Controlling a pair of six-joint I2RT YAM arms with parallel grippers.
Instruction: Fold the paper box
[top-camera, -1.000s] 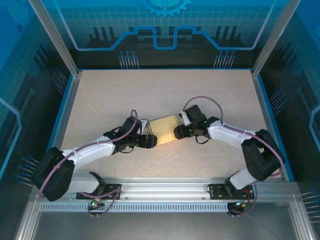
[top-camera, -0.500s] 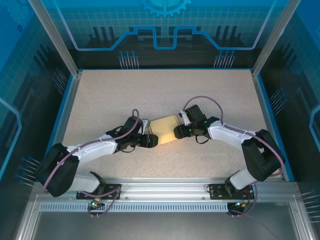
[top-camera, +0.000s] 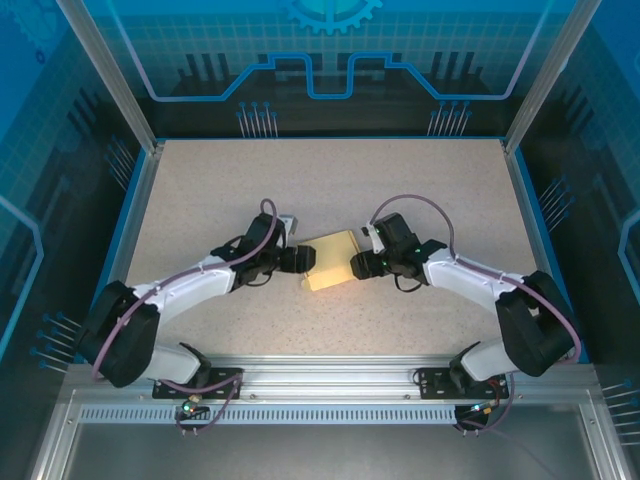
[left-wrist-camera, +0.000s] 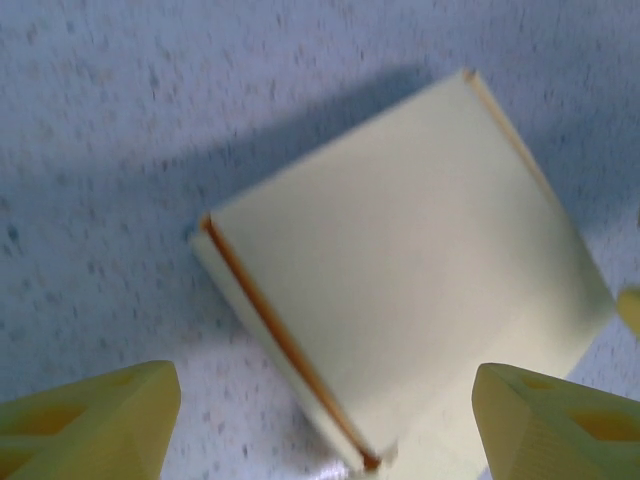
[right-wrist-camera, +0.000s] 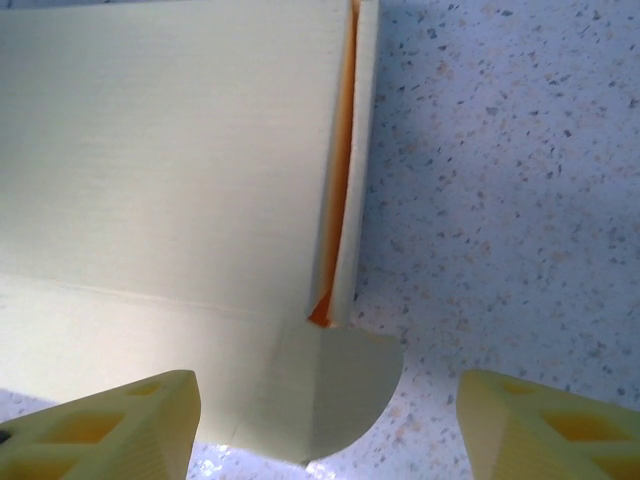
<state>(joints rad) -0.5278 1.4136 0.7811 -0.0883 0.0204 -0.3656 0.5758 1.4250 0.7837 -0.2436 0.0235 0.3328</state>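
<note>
Yellow plastic fingertips (left-wrist-camera: 95, 425) of the left gripper (top-camera: 306, 262) sit at the two bottom corners of the left wrist view, spread wide and released, with nothing pinched between them. Ahead of them the paper box (left-wrist-camera: 400, 290) lies tilted on the speckled table (left-wrist-camera: 100, 120). It is a closed pale yellow slab with a thin orange-brown seam (left-wrist-camera: 280, 340) running along its lower left edge, and its near corner dips into the gap between the fingertips without visibly meeting either one. In the right wrist view the right gripper (right-wrist-camera: 325, 430) is likewise unclenched, its yellow fingertips (right-wrist-camera: 545, 425) far apart at the bottom corners. The box fills the upper left of that frame. A narrow side panel (right-wrist-camera: 365, 150) stands slightly off its body, showing an orange slit. A rounded tab (right-wrist-camera: 350, 385) lies flat on the table at bottom centre, in the space between the jaws. Whether the left-hand fingertip touches the box's lower panel I cannot tell. From above, the box rests near the middle of the beige table, turned a little off square. The left gripper is close against its left end and the right gripper close against its right end. Both white arms (top-camera: 180, 290) arch in from the lower corners, purple cables (top-camera: 410, 200) looping over them.
</note>
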